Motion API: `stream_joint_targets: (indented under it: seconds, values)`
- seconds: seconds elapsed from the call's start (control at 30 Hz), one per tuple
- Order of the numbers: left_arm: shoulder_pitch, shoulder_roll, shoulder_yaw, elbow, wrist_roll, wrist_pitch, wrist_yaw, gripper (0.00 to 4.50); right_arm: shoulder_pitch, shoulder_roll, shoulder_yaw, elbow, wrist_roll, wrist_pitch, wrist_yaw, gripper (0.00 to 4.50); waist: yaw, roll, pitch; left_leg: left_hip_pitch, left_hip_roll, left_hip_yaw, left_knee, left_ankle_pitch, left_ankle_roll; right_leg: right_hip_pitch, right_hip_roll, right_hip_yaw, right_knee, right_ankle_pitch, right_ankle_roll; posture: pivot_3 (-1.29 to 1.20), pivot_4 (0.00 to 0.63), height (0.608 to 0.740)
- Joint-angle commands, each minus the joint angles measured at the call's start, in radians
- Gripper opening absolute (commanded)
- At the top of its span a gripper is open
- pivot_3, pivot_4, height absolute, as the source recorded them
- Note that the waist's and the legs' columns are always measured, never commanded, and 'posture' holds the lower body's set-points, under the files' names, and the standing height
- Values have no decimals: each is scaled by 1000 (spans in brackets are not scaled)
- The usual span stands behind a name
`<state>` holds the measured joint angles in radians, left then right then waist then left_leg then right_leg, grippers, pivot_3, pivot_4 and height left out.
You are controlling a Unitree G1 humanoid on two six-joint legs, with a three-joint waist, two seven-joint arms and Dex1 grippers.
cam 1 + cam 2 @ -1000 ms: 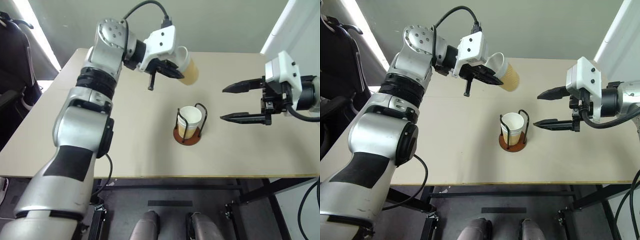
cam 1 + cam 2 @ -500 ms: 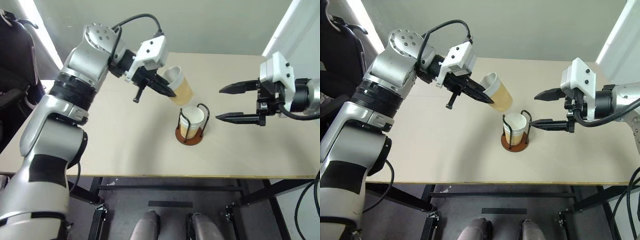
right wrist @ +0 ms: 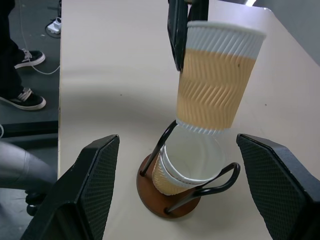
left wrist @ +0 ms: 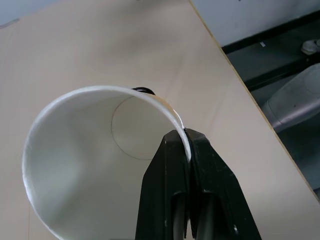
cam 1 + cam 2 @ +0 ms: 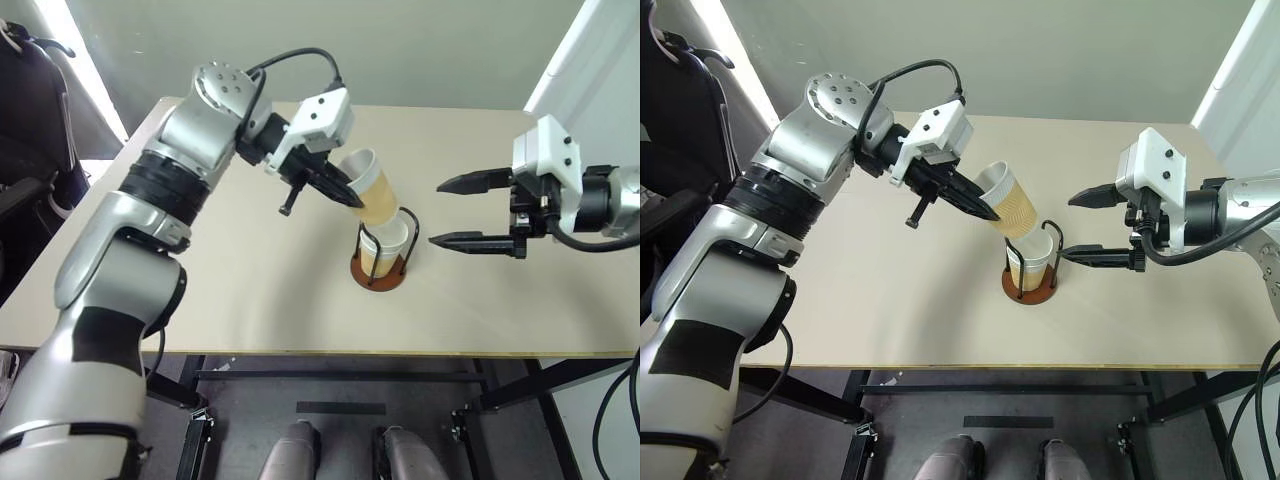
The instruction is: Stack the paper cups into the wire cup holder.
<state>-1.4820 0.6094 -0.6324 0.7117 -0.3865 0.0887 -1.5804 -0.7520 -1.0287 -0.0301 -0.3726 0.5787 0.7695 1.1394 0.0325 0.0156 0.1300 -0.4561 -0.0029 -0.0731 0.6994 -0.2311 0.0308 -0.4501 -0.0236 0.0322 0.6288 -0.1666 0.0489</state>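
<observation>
Ribbed paper cup [image 3: 217,82], white band at the rim over a tan zigzag-embossed wall, pinched at its rim between the left fingers [image 4: 187,150], clenched with one pad inside and one outside. Tilted, its base just above the mouth of the stacked cups [image 3: 187,167] in the wire cup holder [image 5: 381,258]; contact between base and mouth not clear. Inside of the held cup smooth and white, round bottom visible past the fingertips. Holder a round reddish-brown disc with two thin black wire loops standing upright around the nested cups; two rims discernible there, the lower one mostly hidden behind the upper. Right fingers [image 5: 468,212] released, spread wide and level, black with cross-hatched pads, well apart from one another with the holder just beyond their tips, touching nothing. Desk [image 5: 890,300] pale beige, matte and flat.

Against a second ago: held cup lower and nearer the holder, moved from well above and behind it to right over it, less steeply tipped. Right fingers in the same spread, same place. Holder and nested cups unmoved.

Far side of the held cup's wall hidden by the left fingers from the head views; a person's dark shoes [image 3: 25,97] on the floor beyond the desk edge, cut off at the frame edge.
</observation>
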Motion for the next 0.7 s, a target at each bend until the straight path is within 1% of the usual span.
stream_joint_targets:
  seconds: [0.03, 0.5, 0.7]
  values:
    - [-35, -11, 8, 10, 10, -38, -34, 21, 7, -17, -51, -31, 14, -4, -16, 3798, 0, 0, 0, 0, 0, 0, 0, 0, 0, 0, 0, 0, 0, 0, 0, 0, 150, 740]
    - [-28, -100, 42, 101, 75, -113, -34, 21, 59, -39, -94, -79, 41, -1, -34, 3798, 0, 0, 0, -1, 0, 1, 0, 0, 1, 0, 0, 0, -1, 0, 1, 0, 150, 740]
    - [-23, -103, 25, 105, 76, -123, -34, 21, 42, -77, -57, -46, 6, -41, -2, 3798, 0, 0, 0, -1, 0, 1, 0, -1, 1, 0, 0, 0, -1, 0, 2, 0, 150, 740]
